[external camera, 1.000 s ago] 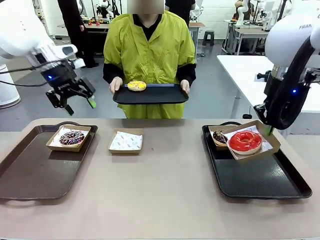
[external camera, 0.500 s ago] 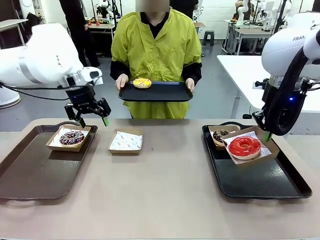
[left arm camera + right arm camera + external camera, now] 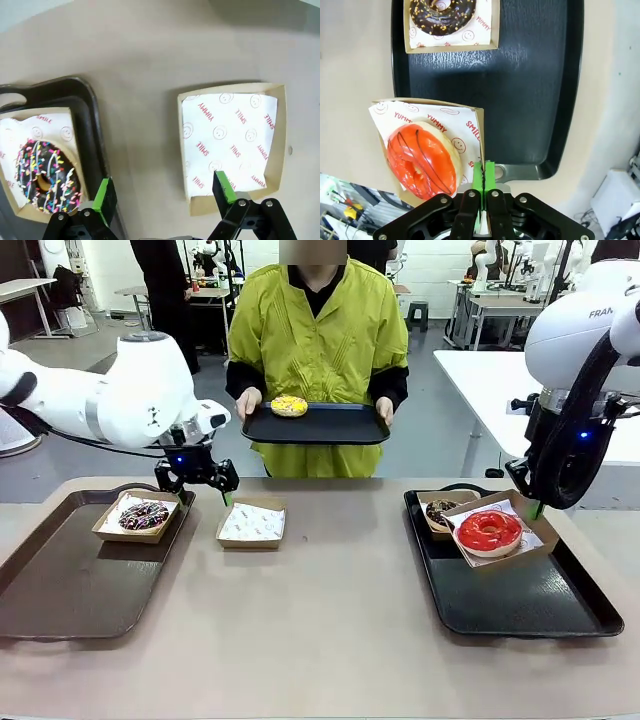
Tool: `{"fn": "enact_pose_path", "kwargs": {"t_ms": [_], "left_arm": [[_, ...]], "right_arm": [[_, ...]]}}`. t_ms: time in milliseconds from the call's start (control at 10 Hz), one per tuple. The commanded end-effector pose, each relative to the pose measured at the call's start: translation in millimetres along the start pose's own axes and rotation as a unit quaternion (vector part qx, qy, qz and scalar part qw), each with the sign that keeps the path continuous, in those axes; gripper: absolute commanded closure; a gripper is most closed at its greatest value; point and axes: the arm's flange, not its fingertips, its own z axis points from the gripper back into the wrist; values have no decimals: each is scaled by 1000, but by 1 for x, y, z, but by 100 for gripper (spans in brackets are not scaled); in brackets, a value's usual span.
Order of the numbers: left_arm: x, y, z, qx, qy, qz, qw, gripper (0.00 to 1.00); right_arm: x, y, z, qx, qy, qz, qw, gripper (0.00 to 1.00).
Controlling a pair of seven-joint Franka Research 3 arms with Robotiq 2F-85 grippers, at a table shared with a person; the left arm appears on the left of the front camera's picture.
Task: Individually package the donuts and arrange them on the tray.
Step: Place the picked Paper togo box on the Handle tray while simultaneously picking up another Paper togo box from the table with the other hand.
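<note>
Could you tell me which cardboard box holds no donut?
The box on the bare table, beside the left tray: only printed paper inside. The other three each hold a donut.

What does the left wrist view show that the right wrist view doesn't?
Left wrist: the open left gripper above an empty paper-lined box, beside the sprinkled chocolate donut boxed on the brown tray. Right wrist: the right gripper shut on the red donut's box, and the dark chocolate donut boxed on the black tray. Both: the tan table.

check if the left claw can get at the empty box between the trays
Probably yes: the left claw hangs open just above the empty box, near its edge, with nothing lying between them.
</note>
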Motion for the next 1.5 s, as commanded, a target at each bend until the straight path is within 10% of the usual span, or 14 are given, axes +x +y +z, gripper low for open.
{"fn": "enact_pose_path", "kwargs": {"t_ms": [0, 1400], "left_arm": [[0, -18, -1, 18, -19, 10, 1000, 0], [6, -9, -17, -7, -2, 10, 1000, 0]], "right_arm": [[0, 0, 1, 0, -1, -1, 1000, 99], [-8, 11, -54, -6, -8, -36, 999, 99]]}}
